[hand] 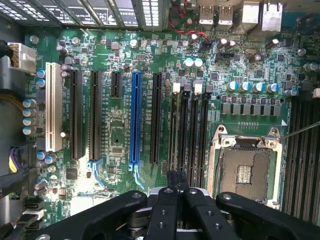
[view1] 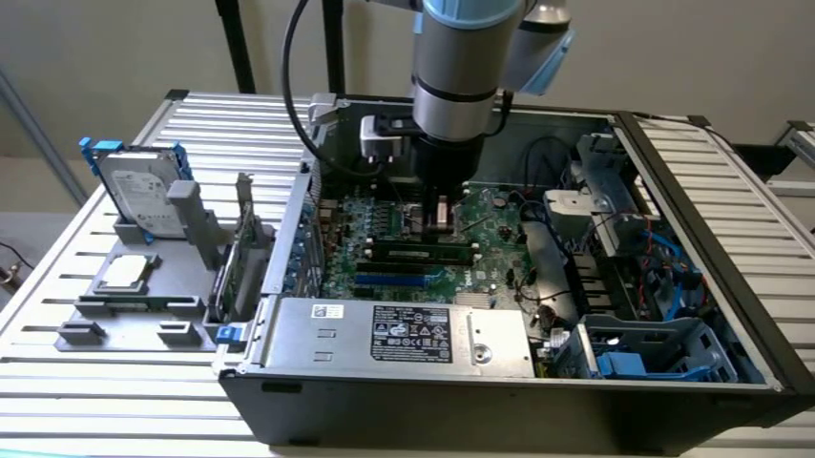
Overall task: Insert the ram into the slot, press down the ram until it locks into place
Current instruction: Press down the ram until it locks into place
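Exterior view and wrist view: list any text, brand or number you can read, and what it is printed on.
None can be read.
Black label on the silver metal power supply box: print too small.
White label on the grey hard drive: blurred.
Green motherboard markings: too small.

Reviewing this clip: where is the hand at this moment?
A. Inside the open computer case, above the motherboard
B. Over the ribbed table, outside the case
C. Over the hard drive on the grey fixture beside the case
A: in the exterior view the arm reaches down into the open computer case, and the hand hangs over the green motherboard, close to the row of black slots.
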`<state>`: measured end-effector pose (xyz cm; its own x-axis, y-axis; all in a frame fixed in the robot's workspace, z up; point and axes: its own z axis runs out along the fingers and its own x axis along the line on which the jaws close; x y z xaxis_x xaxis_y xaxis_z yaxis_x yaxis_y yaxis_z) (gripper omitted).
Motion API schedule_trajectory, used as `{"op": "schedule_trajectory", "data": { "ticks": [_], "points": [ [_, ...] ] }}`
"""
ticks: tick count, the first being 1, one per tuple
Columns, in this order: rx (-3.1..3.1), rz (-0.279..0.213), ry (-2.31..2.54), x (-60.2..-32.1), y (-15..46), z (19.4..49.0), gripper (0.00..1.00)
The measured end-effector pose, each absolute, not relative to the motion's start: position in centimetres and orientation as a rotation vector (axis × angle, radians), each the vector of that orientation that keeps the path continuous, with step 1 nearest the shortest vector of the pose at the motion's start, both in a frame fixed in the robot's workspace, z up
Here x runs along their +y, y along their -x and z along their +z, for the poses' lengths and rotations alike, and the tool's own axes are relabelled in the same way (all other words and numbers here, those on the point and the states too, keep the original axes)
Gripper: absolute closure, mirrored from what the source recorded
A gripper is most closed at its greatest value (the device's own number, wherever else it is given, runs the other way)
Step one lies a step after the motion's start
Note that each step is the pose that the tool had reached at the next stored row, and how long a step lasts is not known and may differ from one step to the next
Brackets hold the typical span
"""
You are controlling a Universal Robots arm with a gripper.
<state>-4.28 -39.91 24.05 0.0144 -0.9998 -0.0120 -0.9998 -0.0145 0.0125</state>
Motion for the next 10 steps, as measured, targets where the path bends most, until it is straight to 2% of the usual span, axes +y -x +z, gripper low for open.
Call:
{"op": "schedule_trajectory", "data": {
  "ticks": [10],
  "points": [
    [-2.205, -0.027, -2.237, -39.88, 4.39, 23.20, 0.90]
  ]
}}
